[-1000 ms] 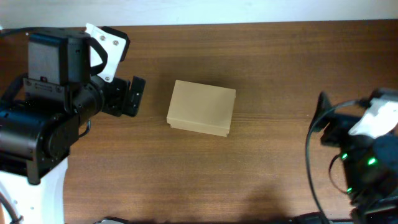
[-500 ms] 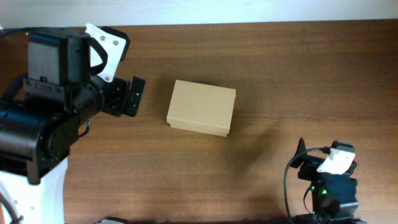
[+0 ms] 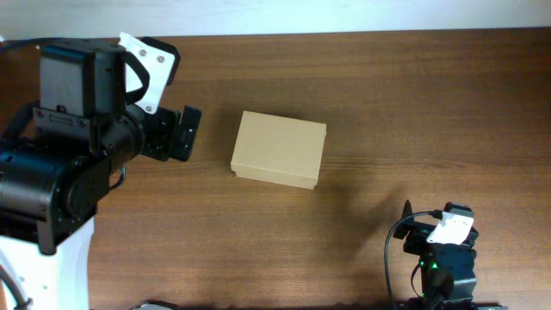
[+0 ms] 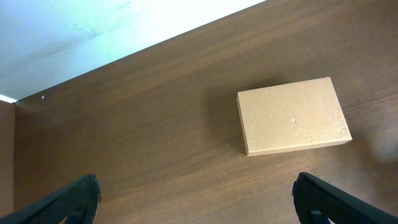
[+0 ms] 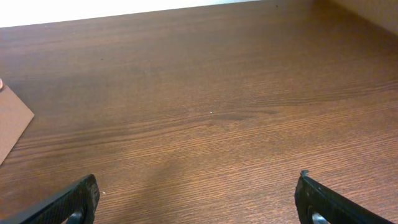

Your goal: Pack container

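The container [image 3: 279, 148], a plain tan cardboard box with its lid shut, lies flat near the middle of the wooden table. It also shows in the left wrist view [image 4: 291, 123], and one corner of it shows at the left edge of the right wrist view [image 5: 11, 121]. My left gripper [image 3: 182, 132] is open and empty, just left of the box; its fingers frame bare table in its own view [image 4: 199, 200]. My right gripper [image 5: 199, 202] is open and empty over bare wood, its arm pulled back to the front right edge [image 3: 443, 250].
The brown wooden table [image 3: 387, 95] ends at a pale wall along the back. The left arm's black body and white base [image 3: 60, 172] take up the left side.
The right arm has pulled back from the right edge toward the front of the table and folded low. The left arm and the box have not moved.
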